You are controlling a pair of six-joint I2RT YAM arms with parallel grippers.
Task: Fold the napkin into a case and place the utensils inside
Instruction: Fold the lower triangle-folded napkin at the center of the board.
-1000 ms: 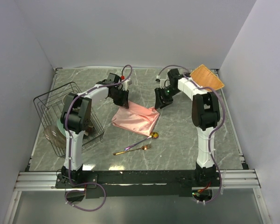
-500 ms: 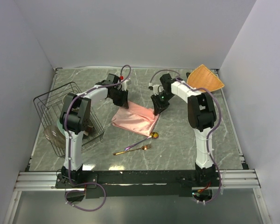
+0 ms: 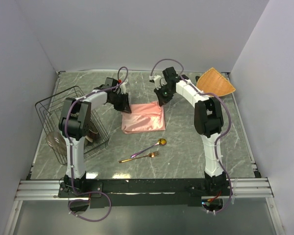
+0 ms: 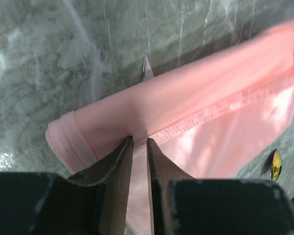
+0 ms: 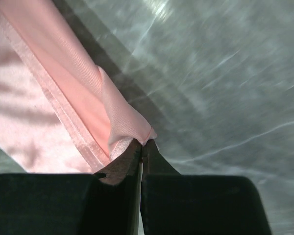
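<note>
Within the last second the right fingers (image 5: 121, 169) have gone from standing apart beside the napkin (image 3: 143, 117) to clenched on its far right corner. In the right wrist view a small peak of pink cloth is pinched between their tips. The left fingers (image 4: 113, 161) are nearly closed on the far left edge, and the hem runs straight into the narrow gap between them. The right arm has also shifted toward the far side of the worktop (image 3: 196, 142). The napkin, skewed like a diamond a second ago, now lies squarer in the middle of the worktop, stretched between the two grips.

This probably means the cloth is being straightened or readied for another fold, with the narrow case not yet formed. The spoon (image 3: 152, 147) and fork (image 3: 139, 157) lie bare on the worktop nearer the arm bases, apart from the napkin.

Doubled hems suggest the cloth is already layered, but I cannot tell how many layers each grip has caught. The far edge is partly hidden behind the arms from above. The left wrist view shows only a gold sliver of the spoon at its right edge, and neither wrist view shows the fork. What sits in the wire rack (image 3: 54, 112) is too dim to name.
</note>
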